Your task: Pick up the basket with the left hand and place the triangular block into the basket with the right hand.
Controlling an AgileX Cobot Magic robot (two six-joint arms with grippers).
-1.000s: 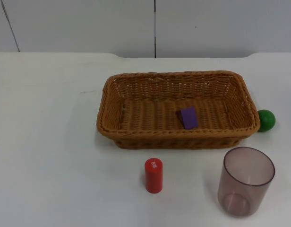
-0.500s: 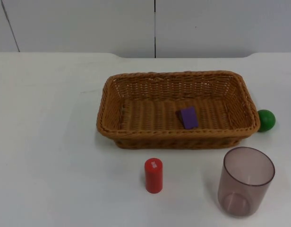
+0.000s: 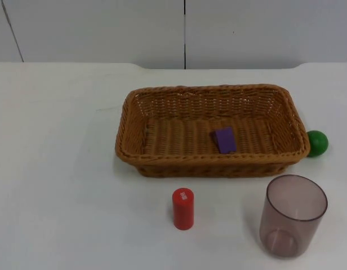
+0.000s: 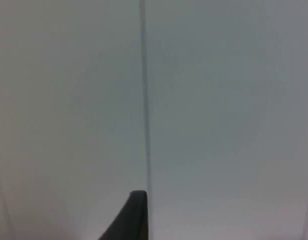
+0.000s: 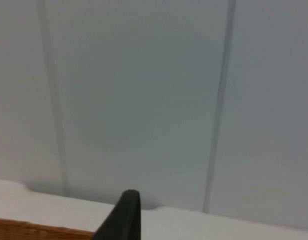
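Nothing on the table (image 3: 61, 185) has shifted over the last second: the basket (image 3: 134, 152) rests near the far edge, holding the purple block (image 3: 225, 139). Both grippers face the partition wall (image 4: 219, 100); finger state cannot be told, so the task looks complete.

1. The basket (image 3: 212, 130) sits mid-table (image 3: 55, 169); the block (image 3: 225, 139) lies inside it, right of centre.
2. A ball (image 3: 317, 143) rests just beside its right end.
3. In front stand a cylinder (image 3: 183, 208) and, further right, a cup (image 3: 293, 215).
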